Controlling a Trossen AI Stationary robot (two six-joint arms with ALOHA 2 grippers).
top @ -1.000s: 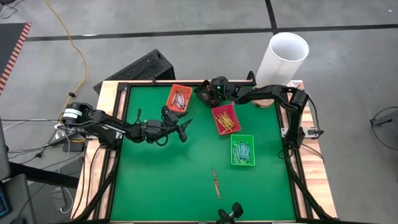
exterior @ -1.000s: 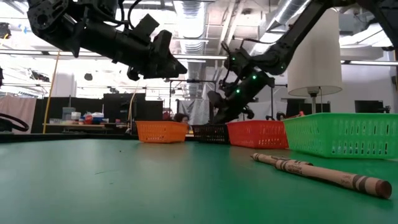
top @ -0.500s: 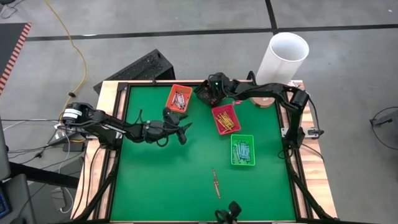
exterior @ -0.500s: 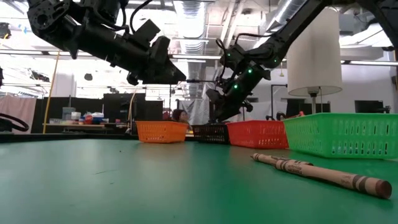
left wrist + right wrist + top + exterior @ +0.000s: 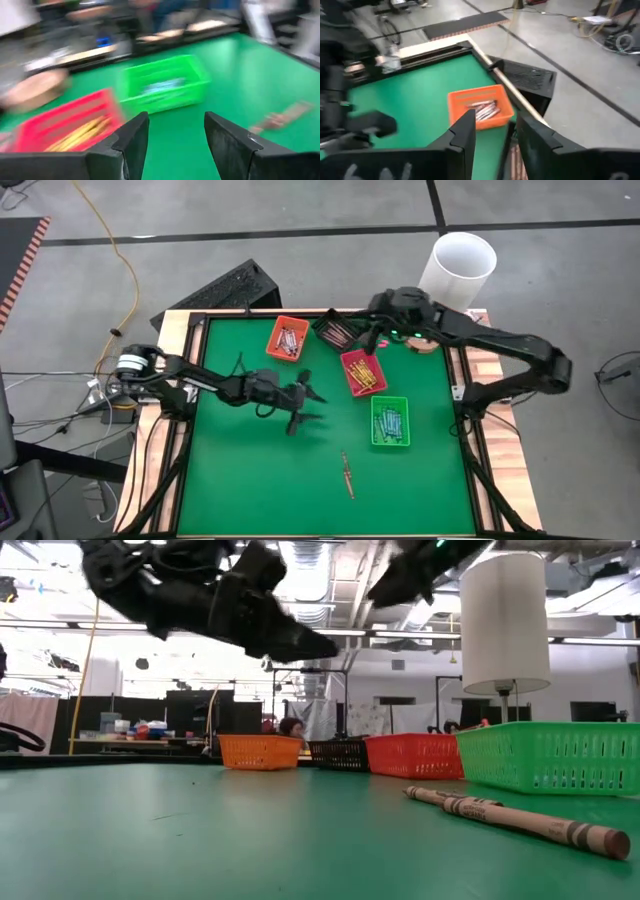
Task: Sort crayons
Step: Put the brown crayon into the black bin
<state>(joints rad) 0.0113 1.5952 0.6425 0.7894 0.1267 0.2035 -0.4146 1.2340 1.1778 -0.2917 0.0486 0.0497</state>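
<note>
Crayons (image 5: 347, 475) left near table's (image 5: 240, 480) front edge; left gripper (image 5: 300, 406) spread empty mid-table; right gripper (image 5: 374, 330) parted, empty, near back edge.

The green table (image 5: 250, 470) carries four small trays: an orange tray (image 5: 287, 338), a dark tray (image 5: 333, 330), a red tray (image 5: 361, 372) and a green tray (image 5: 389, 421). The left gripper (image 5: 303, 399) hovers over bare green between the orange and green trays. Two brown crayons (image 5: 346, 474) lie end to end on the cloth, near that gripper, on its side away from the orange tray.
</note>
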